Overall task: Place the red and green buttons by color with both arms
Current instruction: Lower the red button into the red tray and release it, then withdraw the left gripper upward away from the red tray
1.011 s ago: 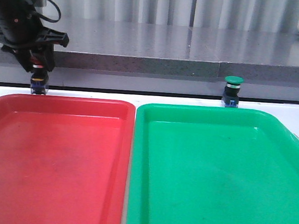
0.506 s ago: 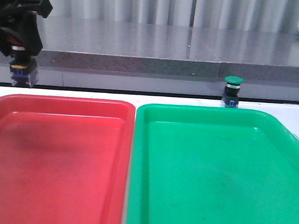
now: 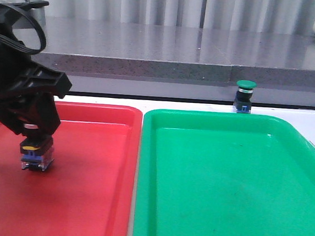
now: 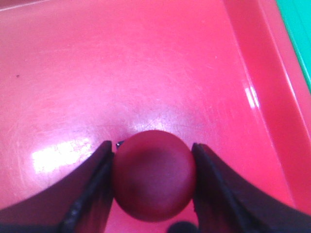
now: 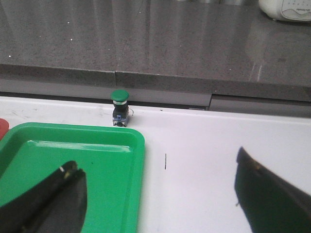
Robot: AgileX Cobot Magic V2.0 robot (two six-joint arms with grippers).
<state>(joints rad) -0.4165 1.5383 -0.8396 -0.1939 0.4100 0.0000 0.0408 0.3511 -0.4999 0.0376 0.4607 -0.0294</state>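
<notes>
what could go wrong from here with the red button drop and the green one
The left gripper holds the dull red mushroom-head push-button low over the red plastic tray; released before it rests flat, it may topple. The green-capped push-button stands close behind the green plastic tray rim, so the open right gripper could knock it over.

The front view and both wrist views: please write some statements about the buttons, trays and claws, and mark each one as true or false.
1. The left claw is shut on the red button. True.
2. The green button lies inside the green tray. False: it stands on the white table behind that tray.
3. The red button is over the red tray. True.
4. The right claw grips the green button. False: it is open and apart from the button.
</notes>
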